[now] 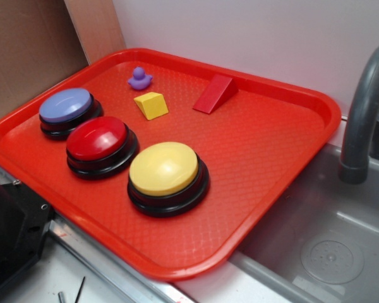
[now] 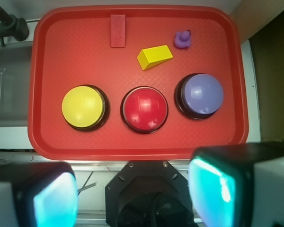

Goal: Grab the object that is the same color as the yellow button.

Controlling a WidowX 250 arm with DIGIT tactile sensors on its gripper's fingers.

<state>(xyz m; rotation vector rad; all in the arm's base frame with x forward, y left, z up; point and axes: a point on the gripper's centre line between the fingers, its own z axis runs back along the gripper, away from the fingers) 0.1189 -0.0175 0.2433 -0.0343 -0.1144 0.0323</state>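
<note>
Gripper [image 2: 132, 198] fingers sit blurred at the bottom corners of my wrist view, spread wide apart with nothing between them, hanging well back from the red tray [image 2: 132, 153] and high above it. In the exterior view the arm does not show at all, so I judge it has not started its approach.

From the wrist camera, the small yellow block [image 2: 155, 56] lies in the upper middle of the frame, on the tray's far half, apart from everything around it. The purple duck [image 2: 182, 39] is near it to the upper right, and the red wedge [image 2: 118, 30] stands to its upper left, close to the tray's top rim. Below them runs a row of three dome buttons: the yellow button [image 2: 84, 107] at left, the red button [image 2: 144, 109] in the centre, the lavender-blue button [image 2: 200, 95] at right. A grey faucet [image 1: 366, 107] and sink [image 1: 328, 246] fill the right side of the exterior frame.

As I read it, nothing of the task is done yet. The block is untouched on the tray. I have still to travel out over the row of buttons, line up on the block, descend, close, and lift.
</note>
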